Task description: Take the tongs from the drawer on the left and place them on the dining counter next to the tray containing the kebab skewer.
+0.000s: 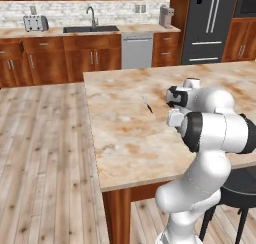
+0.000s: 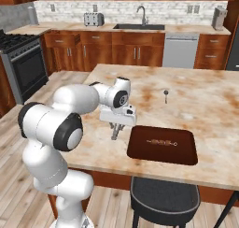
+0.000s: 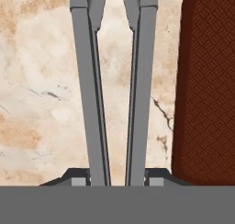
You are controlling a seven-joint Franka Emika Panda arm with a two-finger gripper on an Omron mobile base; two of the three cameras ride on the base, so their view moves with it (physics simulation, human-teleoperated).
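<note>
the gripper (image 2: 115, 129) hangs low over the dining counter (image 2: 196, 94), just left of the dark tray (image 2: 162, 145), and its jaws are partly closed on the tongs (image 3: 114, 81), one finger outside each grey arm, so the two arms run out side by side in the hand view with the tray's rim close along one side. the step in hand looks like the set-down, and the job seems nearly finished; to do it well the hand should sink until the tongs lie flat on the stone, then let go only wide enough to free them, and rise straight up so nothing drags. the kebab skewer (image 2: 161, 141) lies inside the tray, so the tongs should stay off the tray's rim. there is bare stone to the left and ahead of the gripper, but the near counter edge is close by, so any sliding should go away from it. a small dark-handled utensil (image 2: 165, 95) lies well apart, farther across the counter.
</note>
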